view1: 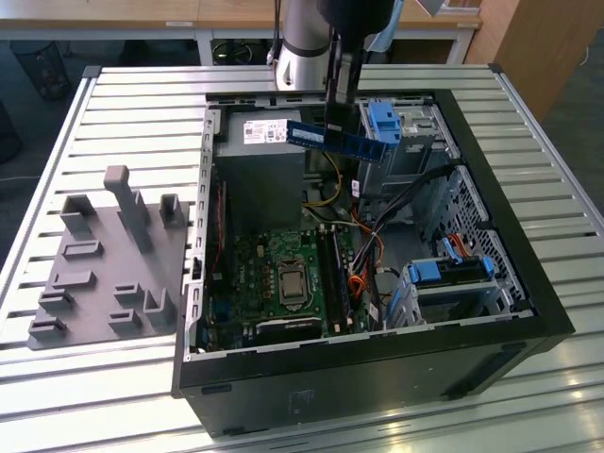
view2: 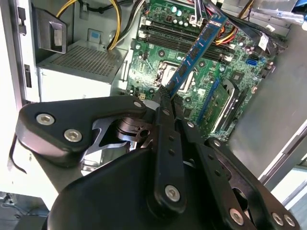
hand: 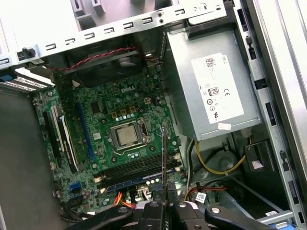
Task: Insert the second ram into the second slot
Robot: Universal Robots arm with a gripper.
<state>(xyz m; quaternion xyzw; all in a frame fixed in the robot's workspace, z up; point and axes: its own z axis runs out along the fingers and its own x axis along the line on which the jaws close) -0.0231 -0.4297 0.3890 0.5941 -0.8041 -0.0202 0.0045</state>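
My gripper (view1: 338,115) hangs above the back of the open computer case (view1: 528,311), shut on the second ram (view1: 307,135), a thin blue stick held over the gap beside the power supply. In the second wrist view the fingers (view2: 163,103) pinch the middle of the ram (view2: 199,43), one half of which points out over the motherboard. The first wrist view has the ram (hand: 163,148) edge-on, above the black memory slots (hand: 136,168) beside the processor socket (hand: 125,136). A blue stick (hand: 129,182) seems to sit in one of these slots. The slots (view1: 335,269) lie well below the gripper.
A grey power supply (view1: 260,179) fills the case's rear corner. Coloured cables (view1: 368,255) and blue drive-bay clips (view1: 385,118) crowd the exterior view's right side. A grey fixture plate with pegs (view1: 104,264) lies on the slatted table at the exterior view's left.
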